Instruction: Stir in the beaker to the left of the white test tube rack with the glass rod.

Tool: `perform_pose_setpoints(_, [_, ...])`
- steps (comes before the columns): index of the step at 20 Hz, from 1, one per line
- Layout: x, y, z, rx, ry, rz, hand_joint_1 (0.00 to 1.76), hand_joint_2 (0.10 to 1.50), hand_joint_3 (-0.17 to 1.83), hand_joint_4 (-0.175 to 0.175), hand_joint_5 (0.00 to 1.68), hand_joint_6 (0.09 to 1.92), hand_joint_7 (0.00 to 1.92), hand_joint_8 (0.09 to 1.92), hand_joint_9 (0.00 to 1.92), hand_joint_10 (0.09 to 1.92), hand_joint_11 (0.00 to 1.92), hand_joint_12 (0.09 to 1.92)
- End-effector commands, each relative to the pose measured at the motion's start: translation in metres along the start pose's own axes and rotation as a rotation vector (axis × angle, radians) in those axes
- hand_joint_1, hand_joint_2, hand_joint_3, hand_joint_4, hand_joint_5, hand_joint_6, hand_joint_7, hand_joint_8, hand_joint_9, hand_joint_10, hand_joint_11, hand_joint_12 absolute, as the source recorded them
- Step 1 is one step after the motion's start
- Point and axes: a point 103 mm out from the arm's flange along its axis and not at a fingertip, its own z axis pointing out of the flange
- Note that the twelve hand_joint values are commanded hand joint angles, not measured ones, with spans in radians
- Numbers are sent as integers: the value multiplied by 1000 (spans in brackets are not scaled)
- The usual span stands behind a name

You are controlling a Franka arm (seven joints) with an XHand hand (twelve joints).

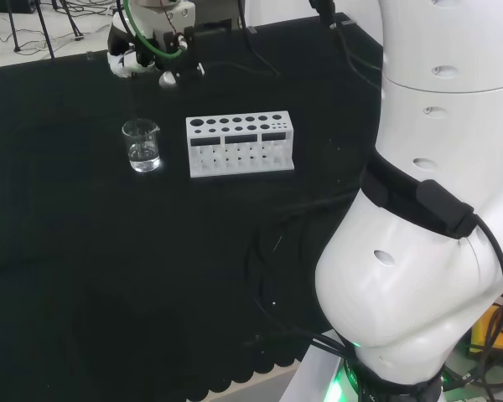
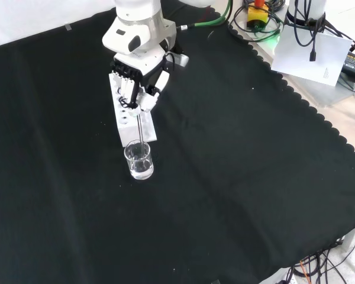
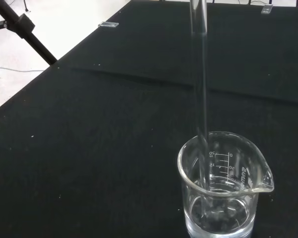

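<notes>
A black cloth (image 2: 236, 177) with a scalloped edge covers the bench; beyond it the front view shows pale floor with cables, a sheet of white paper (image 2: 310, 56) and a yellow box with a red button (image 2: 257, 12), and the head view shows pale floor and dark stand legs past the far edge. The black and white robot hand (image 2: 137, 83) hangs above the cloth with its fingers curled round the top of a thin clear glass rod (image 2: 141, 127), which runs straight down from it. Directly below the hand stands a small clear glass beaker (image 2: 139, 161) with a little clear liquid, and the rod's lower end sits inside it. Beside the beaker, partly under the hand in the front view, stands the white test tube rack (image 1: 240, 144) with round holes. The wrist view shows the rod entering the beaker near its wall, the printed graduations and the pouring spout; the head view shows the rack's full length.
</notes>
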Motion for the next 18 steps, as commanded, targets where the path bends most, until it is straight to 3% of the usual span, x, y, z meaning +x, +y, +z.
perform_pose_setpoints(1, [3,6,4,-11,16,7,1288,1101,-8,-175,1034,614,1046,1221,1564,862,1584,747])
perform_pose_setpoints(9, [-17,18,7,-4,40,32,1288,1101,-6,-175,1033,615,1044,1224,1563,864,1583,751])
perform_pose_setpoints(14, [-33,6,2,-11,34,59,1288,1101,-5,-175,1031,617,1043,1226,1562,866,1582,754])
perform_pose_setpoints(18, [-24,-7,-8,-16,22,57,1287,1101,-4,-175,1031,618,1043,1227,1562,867,1582,755])
